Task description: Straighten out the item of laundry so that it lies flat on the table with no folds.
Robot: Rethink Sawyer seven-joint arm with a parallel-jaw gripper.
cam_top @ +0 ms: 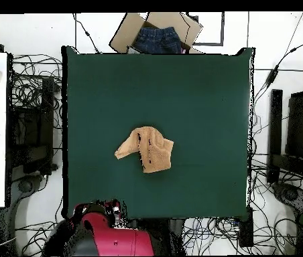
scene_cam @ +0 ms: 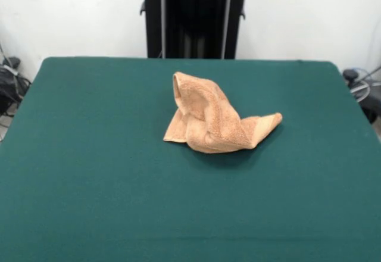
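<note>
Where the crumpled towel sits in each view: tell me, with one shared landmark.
Front view: towel bunched up slightly right of the picture's centre.
Overhead view: towel near the picture's centre.
Shared landmark: the green table, which lies under it in both.

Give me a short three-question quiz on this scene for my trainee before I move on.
1. True or false: the towel lies flat on the table.
2. Where on the table is the towel? A) hanging over an edge B) near the middle C) tucked into a corner
3. In the overhead view, the box just past the table's top edge holds something coloured ____.

Key
1. False: it is crumpled, with one part standing up in a peak.
2. B
3. Blue
</note>
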